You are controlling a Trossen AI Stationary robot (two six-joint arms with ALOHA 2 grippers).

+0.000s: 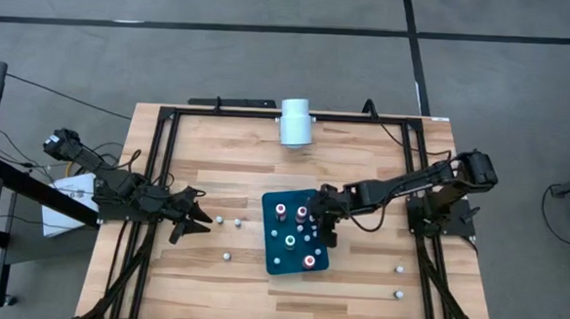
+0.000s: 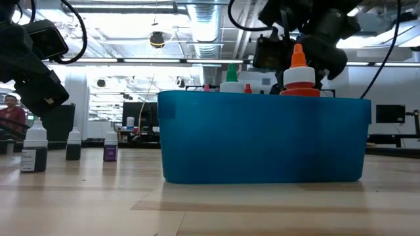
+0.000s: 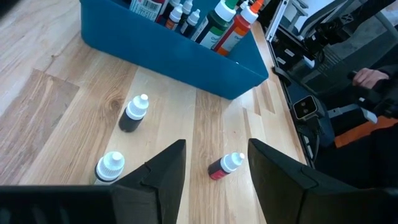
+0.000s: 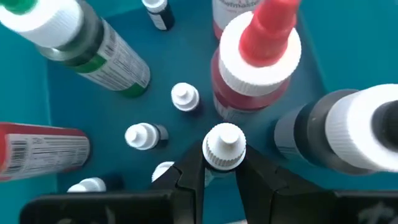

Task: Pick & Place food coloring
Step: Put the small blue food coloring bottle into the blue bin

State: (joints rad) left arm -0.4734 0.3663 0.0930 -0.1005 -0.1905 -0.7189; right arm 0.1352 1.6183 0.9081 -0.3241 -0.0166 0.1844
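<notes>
right claw [image 4: 219,169]: inside teal tray [image 1: 272,261], pinching a small white-capped bottle [image 4: 224,146]
left claw [image 3: 216,163]: spread, over tabletop [image 1: 220,288]

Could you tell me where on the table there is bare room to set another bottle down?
Bare wood lies between the white cylinder and the teal tray, and along the table's near edge. The tray is crowded, with the right gripper inside.

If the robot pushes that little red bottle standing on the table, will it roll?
Probably not: the little red bottle stands upright on smooth wood, though its body looks round. It may slide or tip instead. It looks tiny beside the left hand, so likely light.
</notes>
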